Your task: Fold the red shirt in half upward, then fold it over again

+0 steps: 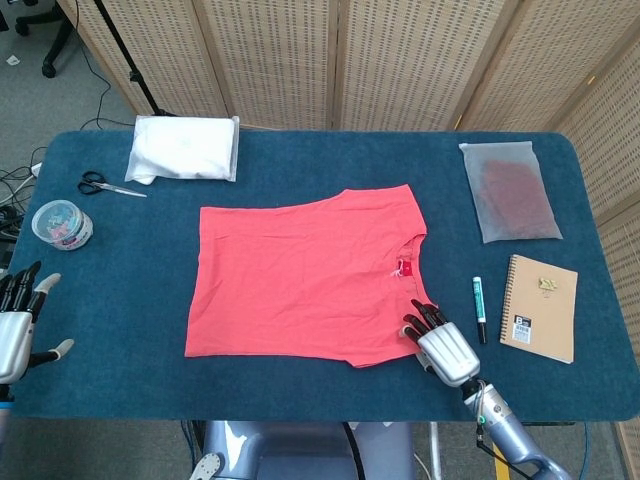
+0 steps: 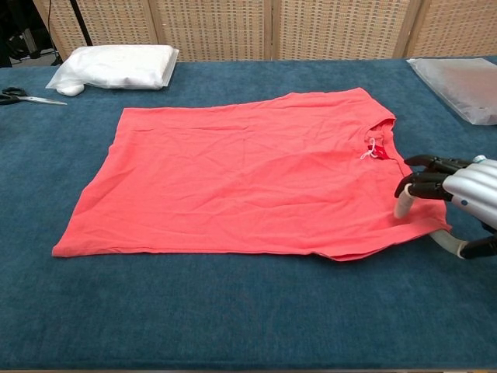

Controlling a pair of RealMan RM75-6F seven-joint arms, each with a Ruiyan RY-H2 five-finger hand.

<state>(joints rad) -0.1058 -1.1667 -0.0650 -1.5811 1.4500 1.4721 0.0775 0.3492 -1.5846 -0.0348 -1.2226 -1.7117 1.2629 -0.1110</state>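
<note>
Near the surface's front edge, my right hand (image 2: pixel 454 198) pinched the near right corner of the red shirt (image 1: pixel 305 280), which lay flat and unfolded mid-surface; my left hand (image 1: pixel 17 320) hovered open. No folds had been made yet.

The shirt (image 1: pixel 305 280) fills the middle of the tabletop (image 1: pixel 300 155). A bare strip runs along the front edge, and another between the shirt's left hem and the tub (image 1: pixel 62 223) at the left edge. On the right, the pen (image 1: pixel 478 309) and notebook (image 1: pixel 540 306) crowd the passage; behind them lies a pouch (image 1: pixel 508 190). Scissors (image 1: pixel 108 185) and a white packet (image 1: pixel 184 148) occupy the far left corner.
</note>
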